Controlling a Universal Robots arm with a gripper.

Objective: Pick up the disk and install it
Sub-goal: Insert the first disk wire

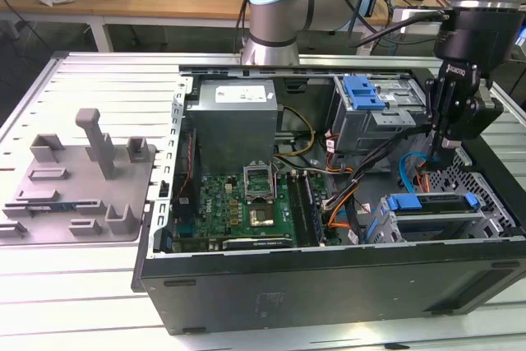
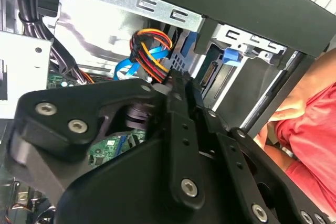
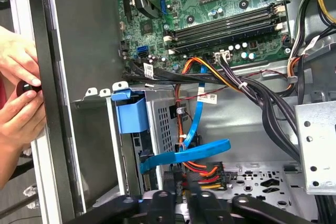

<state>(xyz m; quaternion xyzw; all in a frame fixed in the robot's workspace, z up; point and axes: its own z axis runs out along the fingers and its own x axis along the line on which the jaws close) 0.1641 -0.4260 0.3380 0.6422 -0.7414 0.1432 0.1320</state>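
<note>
My gripper [image 1: 445,147] hangs just beside the drive cage [image 1: 411,232]. It is matte black metal, and in both wrist views it shows as jointed links studded with round silver screw heads. I cannot tell whether its jaws are apart or together. In the first wrist view the gripper [image 3: 179,184] is right by a bundle of red, orange and yellow wires [image 3: 202,170] beside the cage, and a flat, glossy blue cable [image 3: 184,157] bends across just past them. The disk [image 1: 431,207] stands on edge inside the cage, a silver slab edged by a smooth blue plastic bracket, beside my gripper and apart from it. A blue plastic tab [image 3: 131,113] curves out at the cage's edge next to perforated grey sheet metal. Beyond the cage lies the green motherboard [image 1: 246,203], dense with slots and small parts. Well apart from the cage stands a plain grey metal box [image 1: 234,117] with a white sticker. Outside the dark wall near the cage, a person's hands [image 3: 21,103] pinch something small and black. The ribbed metal desk [image 1: 107,80] carries it all.
</note>
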